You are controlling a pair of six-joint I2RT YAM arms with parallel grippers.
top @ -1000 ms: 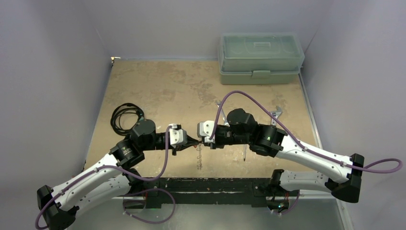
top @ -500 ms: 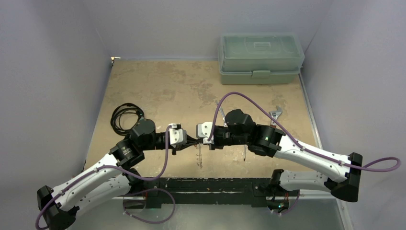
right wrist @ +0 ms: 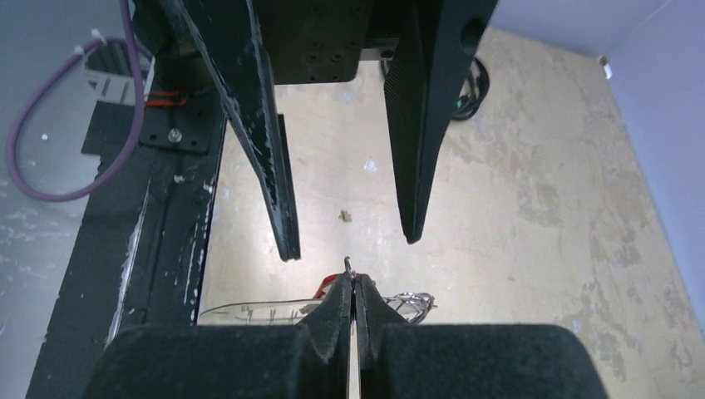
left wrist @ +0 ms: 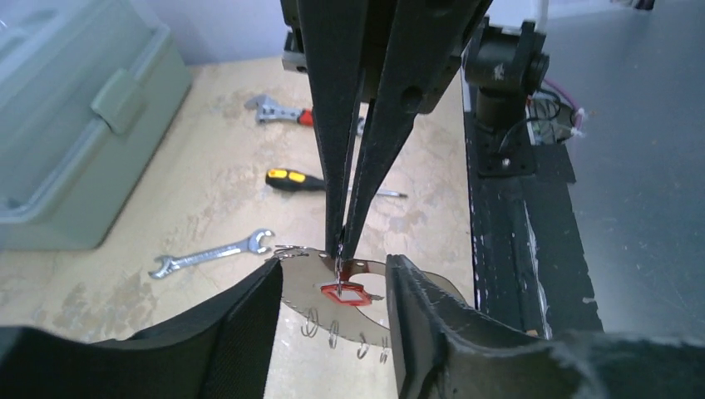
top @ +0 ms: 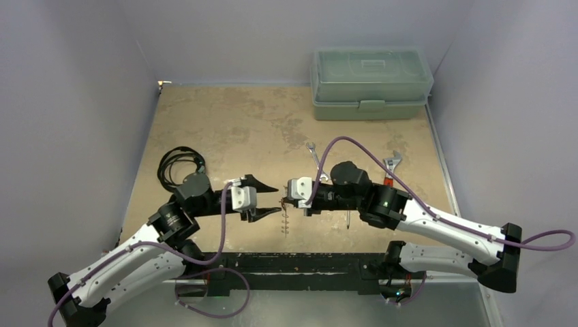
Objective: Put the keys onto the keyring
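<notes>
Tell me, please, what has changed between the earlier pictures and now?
The left gripper opened and let go of the keyring. The right gripper shut on the keyring, which now hangs from it. The toolbox and cable stayed put.

Robot lab test cell, not a home. Plain grey-lavender walls [top: 68, 102] box in a worn tan surface [top: 225, 116] on three sides. Two robot arms, left arm [top: 123, 262] and right arm [top: 450, 228], are bolted to a black rail [top: 307, 262], with purple cables [top: 341, 139] looped over them. Workshop bits lie around: green toolbox [top: 371, 83], spanner [left wrist: 212, 253], adjustable wrench [left wrist: 278, 112], screwdriver [left wrist: 312, 180], coiled black cable [top: 178, 163].
</notes>
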